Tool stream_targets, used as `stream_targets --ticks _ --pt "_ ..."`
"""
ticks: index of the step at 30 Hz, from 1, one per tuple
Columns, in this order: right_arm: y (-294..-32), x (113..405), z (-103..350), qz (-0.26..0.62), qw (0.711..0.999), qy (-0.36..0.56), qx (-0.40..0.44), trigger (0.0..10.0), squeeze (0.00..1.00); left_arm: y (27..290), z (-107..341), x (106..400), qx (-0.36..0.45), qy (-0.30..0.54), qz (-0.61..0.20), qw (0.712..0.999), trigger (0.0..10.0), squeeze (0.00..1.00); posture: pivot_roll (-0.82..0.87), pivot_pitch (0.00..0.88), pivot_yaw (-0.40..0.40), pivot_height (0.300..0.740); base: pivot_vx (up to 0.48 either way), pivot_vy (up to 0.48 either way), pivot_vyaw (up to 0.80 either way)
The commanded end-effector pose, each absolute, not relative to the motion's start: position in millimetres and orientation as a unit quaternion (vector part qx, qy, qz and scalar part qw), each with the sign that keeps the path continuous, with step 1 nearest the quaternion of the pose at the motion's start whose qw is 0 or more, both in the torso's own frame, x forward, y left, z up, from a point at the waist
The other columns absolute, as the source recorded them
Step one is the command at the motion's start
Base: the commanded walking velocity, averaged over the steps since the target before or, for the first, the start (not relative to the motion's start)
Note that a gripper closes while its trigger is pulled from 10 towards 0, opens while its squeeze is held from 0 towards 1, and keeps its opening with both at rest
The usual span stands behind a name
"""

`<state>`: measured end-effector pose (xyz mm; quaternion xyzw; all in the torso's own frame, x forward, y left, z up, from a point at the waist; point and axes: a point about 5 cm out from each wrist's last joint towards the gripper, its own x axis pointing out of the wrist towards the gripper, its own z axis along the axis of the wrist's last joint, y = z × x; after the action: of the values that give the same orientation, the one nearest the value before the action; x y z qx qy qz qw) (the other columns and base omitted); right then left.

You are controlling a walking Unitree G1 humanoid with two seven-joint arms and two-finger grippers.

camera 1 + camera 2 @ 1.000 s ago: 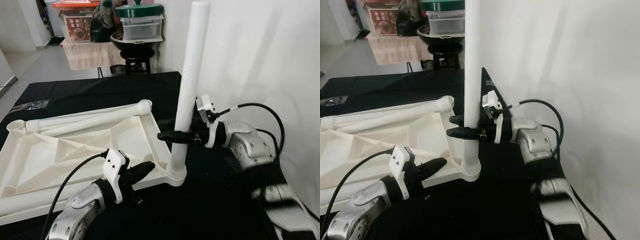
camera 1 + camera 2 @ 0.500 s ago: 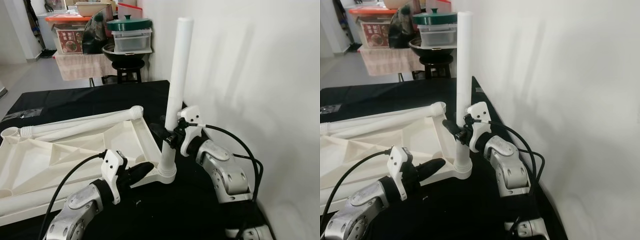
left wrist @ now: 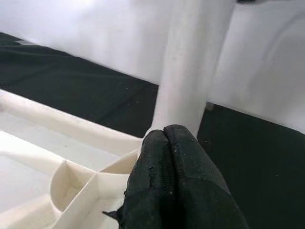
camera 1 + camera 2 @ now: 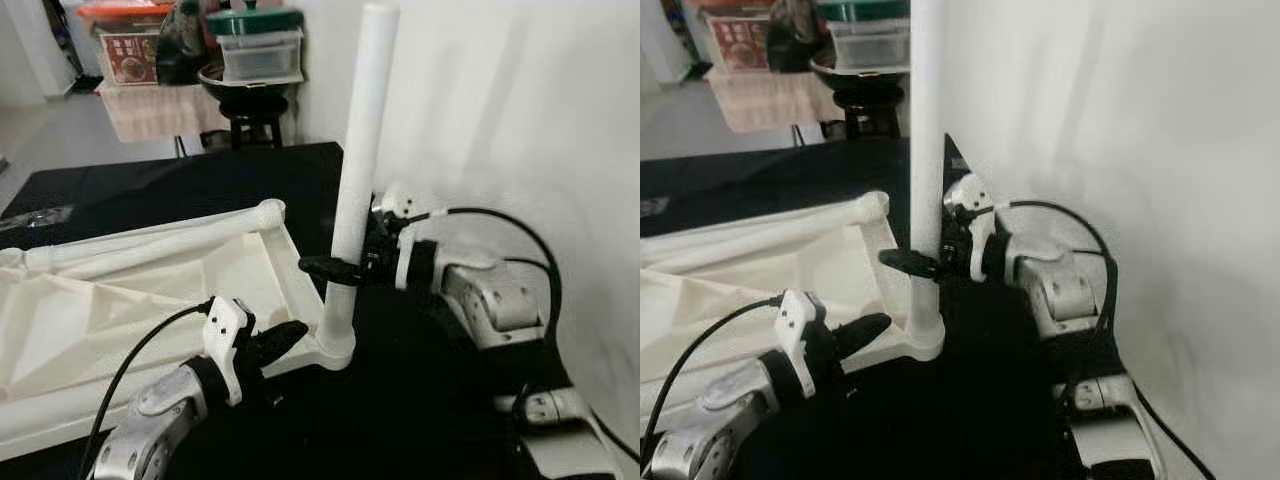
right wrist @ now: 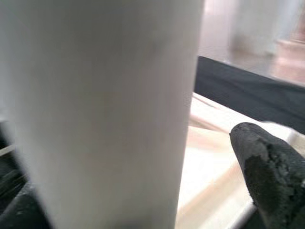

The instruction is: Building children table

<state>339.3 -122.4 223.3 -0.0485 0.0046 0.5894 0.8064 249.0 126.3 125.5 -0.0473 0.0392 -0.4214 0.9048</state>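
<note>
The white table top [image 4: 130,300] lies upside down on the black cloth. One white leg [image 4: 362,120] stands upright in its near corner socket [image 4: 335,350]. My right gripper [image 4: 332,264] reaches in level from the right with the leg [image 5: 105,105] between its fingers. One fingertip [image 5: 269,162] stands a small gap off the leg, so the gripper is open. My left gripper [image 4: 290,334] is shut on nothing, its tip [image 3: 167,138] resting on the table top's corner just beside the leg's foot [image 3: 188,81].
Two more white legs [image 4: 150,238] lie along the table top's far edge. A white wall [image 4: 520,120] runs close along the right. At the back, a stool [image 4: 245,110] carries a pot and containers. A plastic bag [image 4: 35,215] lies at far left on the cloth.
The head view has shifted. My right wrist swung round the leg to the near side half a second ago and has come back level across it. The left gripper stays at the corner.
</note>
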Motion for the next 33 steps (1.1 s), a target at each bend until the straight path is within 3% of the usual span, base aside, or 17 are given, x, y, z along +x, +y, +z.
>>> stream_targets --ticks 1,8,9,10,11,19,20,21,24,25,26,27,28,29,31,32,33 --pt "-125 341 215 0.631 0.775 0.013 -0.043 10.0 0.0 126 125 248 -0.046 0.04 -0.423 0.904 10.0 0.0 -0.09 0.0 -0.044 0.74 0.0 0.0 0.0" --pt "-123 350 206 0.675 0.735 0.059 -0.021 10.0 0.0 126 125 246 -0.044 0.04 -0.421 0.905 10.0 0.0 -0.07 0.0 -0.051 0.74 0.0 0.0 0.0" --pt "-123 350 206 0.688 0.723 0.066 -0.011 7.8 0.0 126 125 246 -0.045 0.04 -0.421 0.905 10.0 0.0 -0.07 0.0 -0.049 0.74 0.0 0.0 0.0" --pt "-123 350 206 0.688 0.723 0.066 -0.011 7.8 0.0 126 125 246 -0.045 0.04 -0.421 0.905 10.0 0.0 -0.07 0.0 -0.049 0.74 0.0 0.0 0.0" --pt "-126 348 205 0.703 0.707 0.075 -0.001 0.0 0.0 127 126 245 -0.045 0.04 -0.422 0.904 10.0 0.0 -0.07 0.0 -0.048 0.74 0.0 0.0 0.0" --pt "-131 348 200 0.702 0.709 0.071 -0.001 0.0 0.0 126 126 245 -0.047 0.041 -0.423 0.904 10.0 0.0 -0.08 0.0 -0.047 0.74 0.0 0.0 0.0" --pt "-130 350 191 0.653 0.756 0.051 -0.008 0.0 0.0 126 127 244 -0.048 0.04 -0.424 0.904 10.0 0.0 -0.08 0.0 -0.043 0.74 0.0 0.0 0.0" --pt "-130 349 188 0.634 0.772 0.045 -0.009 0.0 0.0 126 127 244 -0.048 0.04 -0.424 0.904 10.0 0.0 -0.08 0.0 -0.043 0.74 0.0 0.0 0.0" --pt "-130 349 188 0.634 0.772 0.045 -0.009 0.0 0.0 126 127 244 -0.048 0.04 -0.424 0.904 10.0 0.0 -0.08 0.0 -0.043 0.74 0.0 0.0 0.0" --pt "-127 348 183 0.593 0.804 0.041 0.0 0.0 0.0 126 127 244 -0.048 0.04 -0.424 0.904 10.0 0.0 -0.08 0.0 -0.043 0.74 0.0 0.0 0.0" --pt "-127 348 183 0.593 0.804 0.041 0.0 0.0 0.0 126 127 244 -0.048 0.04 -0.424 0.904 10.0 0.0 -0.08 0.0 -0.043 0.74 0.0 0.0 0.0" --pt "-119 349 170 0.493 0.868 0.058 0.01 0.0 0.0 128 127 244 -0.047 0.04 -0.423 0.904 10.0 0.0 -0.08 0.0 -0.044 0.74 0.0 0.0 0.0" --pt "-119 349 170 0.493 0.868 0.058 0.01 0.0 0.0 128 127 244 -0.047 0.04 -0.423 0.904 10.0 0.0 -0.08 0.0 -0.044 0.74 0.0 0.0 0.0" --pt "-107 337 156 0.415 0.906 0.078 0.031 0.0 0.0 128 127 244 -0.046 0.04 -0.423 0.904 10.0 0.0 -0.09 0.0 -0.041 0.74 0.0 0.0 0.0" --pt "-107 337 156 0.415 0.906 0.078 0.031 0.0 0.0 128 127 244 -0.046 0.04 -0.423 0.904 10.0 0.0 -0.09 0.0 -0.041 0.74 0.0 0.0 0.0" --pt "-99 326 147 0.358 0.929 0.09 0.031 0.0 0.0 129 127 244 -0.044 0.041 -0.423 0.904 10.0 0.0 -0.09 0.0 -0.034 0.74 0.0 0.0 0.0" --pt "-99 326 147 0.358 0.929 0.09 0.031 0.0 0.0 129 127 244 -0.044 0.041 -0.423 0.904 10.0 0.0 -0.09 0.0 -0.034 0.74 0.0 0.0 0.0"
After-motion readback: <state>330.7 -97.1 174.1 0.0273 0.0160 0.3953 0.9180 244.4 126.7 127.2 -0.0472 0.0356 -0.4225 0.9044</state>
